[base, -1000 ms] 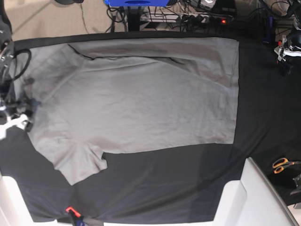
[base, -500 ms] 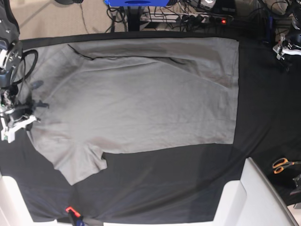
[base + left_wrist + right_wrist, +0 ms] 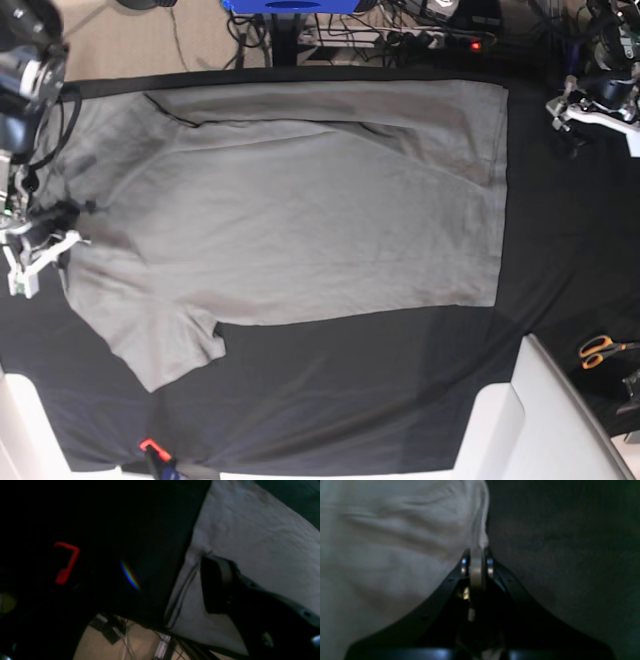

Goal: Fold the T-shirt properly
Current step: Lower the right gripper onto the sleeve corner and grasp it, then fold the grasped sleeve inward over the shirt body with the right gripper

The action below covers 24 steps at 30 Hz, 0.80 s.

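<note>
Left pincer now nearer T-shirt.

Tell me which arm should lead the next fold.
Right, probably. The right gripper is already pinched shut on the T-shirt at its edge; the left gripper hangs off the shirt.

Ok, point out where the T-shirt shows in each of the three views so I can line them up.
Base: the T-shirt spreads flat across the middle, collar end at the picture's left.
Left wrist: its pale cloth fills the upper right, seamed edge running down the centre.
Right wrist: it fills the left half, edge pinched in the right tool.
Shared landmark: the black table cloth, dark beside the shirt's edge in every view.
</note>
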Tool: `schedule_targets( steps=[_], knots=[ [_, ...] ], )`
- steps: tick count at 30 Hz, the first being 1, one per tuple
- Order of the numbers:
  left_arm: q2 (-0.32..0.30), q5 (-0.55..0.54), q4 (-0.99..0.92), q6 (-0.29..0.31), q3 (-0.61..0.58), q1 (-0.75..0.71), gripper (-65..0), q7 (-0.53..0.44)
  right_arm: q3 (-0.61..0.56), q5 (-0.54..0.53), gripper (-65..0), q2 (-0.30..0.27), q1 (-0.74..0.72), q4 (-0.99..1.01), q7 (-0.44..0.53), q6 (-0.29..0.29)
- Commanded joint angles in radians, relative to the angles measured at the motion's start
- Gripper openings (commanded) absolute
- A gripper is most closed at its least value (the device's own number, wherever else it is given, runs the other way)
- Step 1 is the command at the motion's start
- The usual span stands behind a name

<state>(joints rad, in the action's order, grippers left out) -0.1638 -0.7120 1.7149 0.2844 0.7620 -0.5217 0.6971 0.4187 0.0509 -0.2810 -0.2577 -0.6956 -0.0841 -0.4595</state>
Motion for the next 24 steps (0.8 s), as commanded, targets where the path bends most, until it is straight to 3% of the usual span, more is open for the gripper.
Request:
schedule_targets(
  steps=[1,12,17,24],
  knots=[
    [-0.013,-0.013,0.020,0.002,0.004,-0.005,-16.5,-0.018,0.003,-0.004,-65.0,-0.013,-0.010,-0.062,-0.010,0.001],
    [-0.015,-0.013,0.015,0.002,0.004,-0.004,-16.5,-0.018,0.003,-0.004,-65.0,0.067,0.131,-0.470,-0.328,0.001],
    [-0.015,-0.008,0.014,0.002,0.004,0.008,-16.5,-0.018,0.003,-0.004,-65.0,0.105,0.208,-0.620,-0.418,0.001],
    [-0.007,0.150,0.014,0.002,0.001,0.042,-16.5,-0.018,0.053,-0.004,-65.0,0.167,0.289,-0.757,-0.510,0.000]
  ],
)
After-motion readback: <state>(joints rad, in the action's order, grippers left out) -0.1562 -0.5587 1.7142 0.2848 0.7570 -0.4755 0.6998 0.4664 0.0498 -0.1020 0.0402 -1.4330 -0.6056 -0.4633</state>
